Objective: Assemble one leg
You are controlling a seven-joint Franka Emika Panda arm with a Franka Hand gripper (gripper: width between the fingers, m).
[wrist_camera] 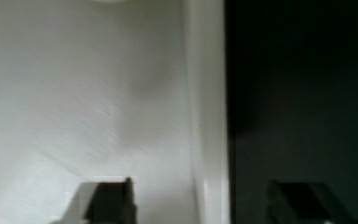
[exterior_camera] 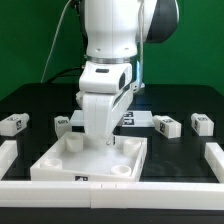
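The large white tray-like tabletop (exterior_camera: 60,160) lies in the middle of the black table. My gripper (exterior_camera: 103,140) is low over its far rim. In the wrist view my gripper (wrist_camera: 202,203) is open: one dark finger (wrist_camera: 105,200) is over the white tabletop (wrist_camera: 87,100) and the other is over the black table, with the tabletop's rim (wrist_camera: 202,100) between them, untouched. Several stubby white legs with marker tags lie apart on the table: two at the exterior view's left (exterior_camera: 12,124) (exterior_camera: 63,124) and two at its right (exterior_camera: 166,125) (exterior_camera: 201,123). None is held.
White bars edge the work area at the front (exterior_camera: 110,190), the exterior view's left (exterior_camera: 8,150) and its right (exterior_camera: 213,155). The marker board (exterior_camera: 140,119) lies behind the arm, partly hidden by it.
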